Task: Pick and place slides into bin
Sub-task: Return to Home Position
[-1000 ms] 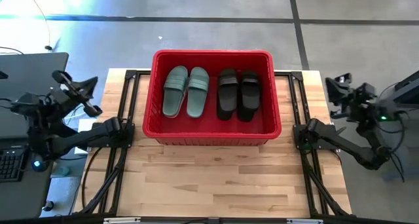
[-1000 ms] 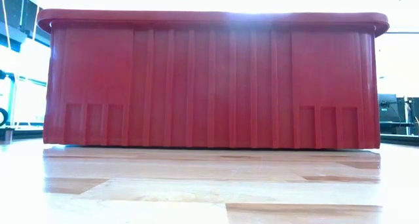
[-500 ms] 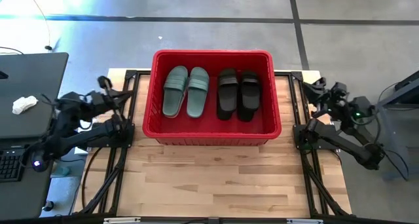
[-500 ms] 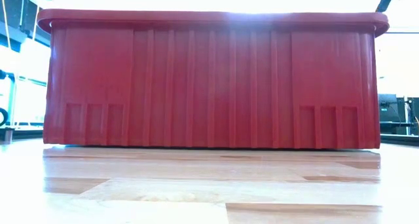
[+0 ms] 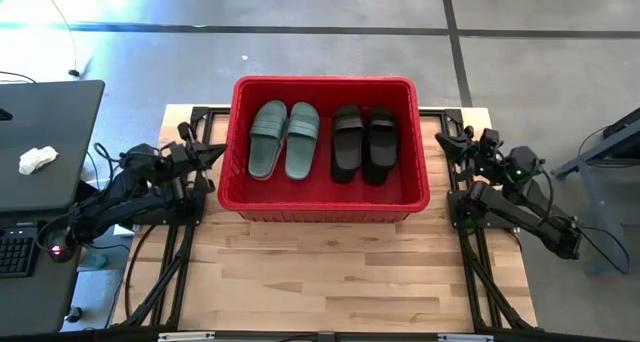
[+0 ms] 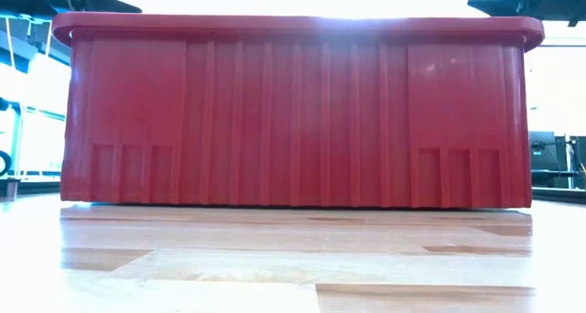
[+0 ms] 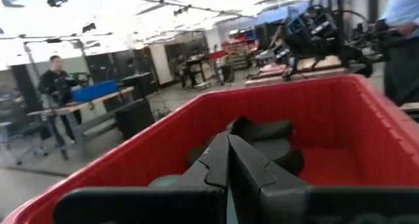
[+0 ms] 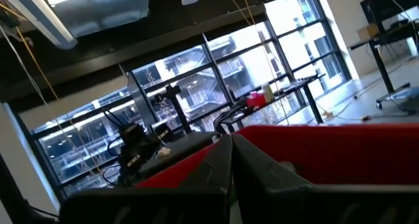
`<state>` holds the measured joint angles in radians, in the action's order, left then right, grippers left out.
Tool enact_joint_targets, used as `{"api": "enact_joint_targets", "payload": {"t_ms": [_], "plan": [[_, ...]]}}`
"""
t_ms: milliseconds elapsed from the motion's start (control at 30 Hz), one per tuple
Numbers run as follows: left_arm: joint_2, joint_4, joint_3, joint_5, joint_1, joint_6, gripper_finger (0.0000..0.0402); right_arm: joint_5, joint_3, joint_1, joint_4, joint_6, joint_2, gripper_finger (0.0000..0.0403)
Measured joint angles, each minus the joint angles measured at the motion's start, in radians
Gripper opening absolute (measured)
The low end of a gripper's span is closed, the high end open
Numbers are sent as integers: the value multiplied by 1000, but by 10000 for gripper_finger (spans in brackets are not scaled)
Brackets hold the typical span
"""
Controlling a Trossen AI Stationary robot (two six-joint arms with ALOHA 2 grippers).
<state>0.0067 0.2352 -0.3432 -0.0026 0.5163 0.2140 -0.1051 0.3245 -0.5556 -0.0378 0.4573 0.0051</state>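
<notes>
The red bin (image 5: 320,208) stands at the table's far middle and fills the low view (image 6: 293,112). In it a sage-green pair of slides (image 5: 285,139) lies on the left and a black pair (image 5: 364,144) on the right, soles down. The other black pair and the pink pair lie mostly hidden under them. My left gripper (image 5: 207,152) is shut and empty just left of the bin's left wall. My right gripper (image 5: 446,142) is shut and empty just right of the bin's right wall. Both wrist views look over the rim (image 7: 314,112) (image 8: 327,152).
Bare wooden table top (image 5: 320,272) lies in front of the bin. A dark desk with a white crumpled thing (image 5: 38,159) stands off the table's left. In the left wrist view, people (image 7: 55,80) stand in the room beyond the table.
Both arms have swung in from beyond the table's sides toward the bin. My left gripper has gone toward the table's right, my right gripper toward its left. Each now points at the bin's near side wall. The slides and the bin have not moved.
</notes>
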Motion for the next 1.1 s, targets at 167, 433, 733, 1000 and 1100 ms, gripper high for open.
{"api": "enact_joint_targets", "payload": {"t_ms": [167,433,733,1000,1100], "plan": [[0,-3,26,-75,0,19,0,-4,-46,0,-1,7,0,0],[0,-45,80,-118,0,13,0,-7,-112,0,12,7,0,0],[-1,-94,120,-109,0,4,0,-7,-113,0,11,-23,0,0],[-1,-107,121,-152,0,36,0,29,-113,-1,4,-86,0,0],[0,-147,124,-176,0,96,0,66,-113,-2,9,-115,0,0]]}}
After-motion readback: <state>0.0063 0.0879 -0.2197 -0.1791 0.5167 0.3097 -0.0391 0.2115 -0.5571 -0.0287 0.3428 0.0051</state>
